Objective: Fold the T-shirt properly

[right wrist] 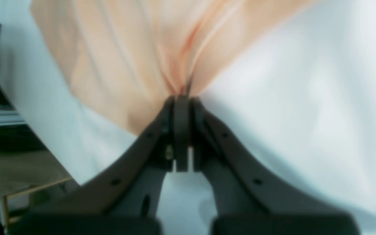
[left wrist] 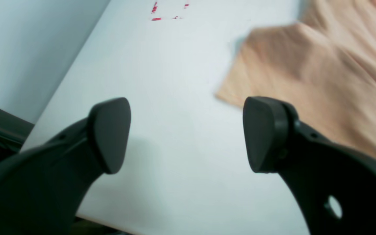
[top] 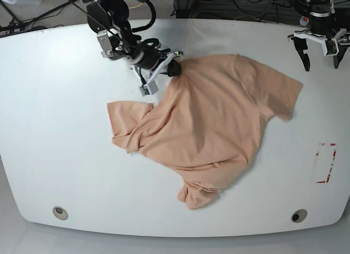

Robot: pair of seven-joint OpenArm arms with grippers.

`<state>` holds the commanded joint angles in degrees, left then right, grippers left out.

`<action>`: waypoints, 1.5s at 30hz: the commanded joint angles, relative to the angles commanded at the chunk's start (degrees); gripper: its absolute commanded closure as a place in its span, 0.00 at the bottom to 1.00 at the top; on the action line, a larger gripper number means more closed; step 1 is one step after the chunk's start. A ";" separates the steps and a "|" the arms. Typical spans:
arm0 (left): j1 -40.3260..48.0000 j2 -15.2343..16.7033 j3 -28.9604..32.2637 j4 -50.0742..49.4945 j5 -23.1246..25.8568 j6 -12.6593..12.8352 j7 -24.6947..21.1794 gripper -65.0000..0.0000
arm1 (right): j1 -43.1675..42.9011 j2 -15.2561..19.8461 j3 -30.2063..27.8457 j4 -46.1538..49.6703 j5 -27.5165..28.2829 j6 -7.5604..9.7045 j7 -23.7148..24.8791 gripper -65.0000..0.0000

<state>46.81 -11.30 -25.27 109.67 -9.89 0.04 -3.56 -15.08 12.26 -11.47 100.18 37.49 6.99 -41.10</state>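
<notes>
A white tabletop point(left wrist: 162, 98) fills the left wrist view, the left hand point(left wrist: 186, 133) gaping empty, the T-shirt point(left wrist: 321, 75) upper right. Right wrist: right hand point(right wrist: 182, 98) pinches cloth. Base: shirt crumpled mid-frame; folding looks barely begun.

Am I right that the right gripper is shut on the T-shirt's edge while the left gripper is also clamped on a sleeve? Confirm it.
Not quite. The right gripper is indeed shut on the T-shirt, as the right wrist view shows. But the left gripper is open and holds nothing: in the left wrist view its pads stand wide apart over the bare table, beside the sleeve.
</notes>
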 joint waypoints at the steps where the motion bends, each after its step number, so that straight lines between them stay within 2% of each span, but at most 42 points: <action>1: -0.26 -0.09 0.18 0.00 -0.09 0.00 0.00 0.22 | -1.49 0.35 1.93 1.67 0.00 0.26 0.00 1.00; 7: -3.08 -0.09 2.99 0.00 0.00 -0.09 0.53 0.22 | -8.62 2.55 12.04 9.05 0.26 0.70 0.00 1.00; 10: -4.40 -0.09 4.40 0.26 0.00 -0.09 3.60 0.22 | -12.04 2.81 17.93 12.04 0.26 0.79 0.00 1.00; 12: -5.98 -0.09 4.92 0.35 0.00 -0.09 4.40 0.22 | -13.54 2.90 20.75 13.19 0.26 1.76 0.09 1.00; 14: -6.51 -0.09 5.36 0.35 0.00 -0.09 5.63 0.22 | -14.51 2.46 24.09 14.24 0.26 4.22 0.09 1.00; 16: -6.95 -0.09 6.07 0.79 -0.18 -0.09 8.88 0.22 | -14.77 2.29 27.16 14.95 0.26 7.65 0.09 1.00; 18: -8.35 -0.18 7.03 2.11 -0.18 -0.09 11.87 0.22 | -14.42 2.29 29.36 15.21 0.26 9.85 0.09 1.00; 21: -9.41 -0.26 7.21 2.81 -0.18 -0.18 15.12 0.22 | -13.19 2.29 32.00 15.47 0.35 12.04 0.09 1.00; 23: -10.73 -0.44 7.47 2.81 -0.35 -0.79 16.62 0.22 | -10.90 2.29 33.76 15.47 0.35 14.42 -0.09 1.00; 24: -11.43 -0.35 7.65 2.73 -0.35 -2.20 17.14 0.22 | -10.11 2.37 34.64 15.47 0.26 15.12 -0.09 1.00; 27: -13.98 -0.09 7.65 2.73 -0.26 -9.32 19.52 0.22 | -7.21 2.73 37.63 15.47 0.26 17.23 -0.09 1.00; 31: -18.64 1.93 7.65 2.73 0.00 -12.31 22.42 0.22 | -2.81 2.90 41.49 15.47 0.09 18.55 -0.18 1.00; 33: -21.71 2.64 7.65 2.73 0.00 -13.45 26.11 0.22 | -0.62 3.25 43.34 15.47 -0.26 19.43 -0.18 1.00; 36: -26.37 2.73 7.74 2.73 -0.09 -14.77 31.21 0.22 | 1.23 5.54 45.36 15.47 -0.09 19.87 -0.18 1.00; 40: -32.26 2.81 10.11 2.37 -0.09 -15.12 35.96 0.22 | 3.69 9.23 45.98 15.47 0.18 19.87 -0.18 1.00; 42: -34.46 2.81 12.22 2.37 -0.09 -15.12 36.75 0.22 | 4.66 11.96 46.77 15.47 0.18 19.87 -0.18 1.00; 45: -37.36 2.81 16.79 1.41 0.00 -15.03 36.75 0.22 | 6.24 14.15 49.05 15.47 0.26 19.87 -0.18 1.00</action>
<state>9.45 -8.48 -8.48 111.08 -9.89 -14.99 33.19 -8.84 26.42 37.58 115.65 37.76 26.86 -41.27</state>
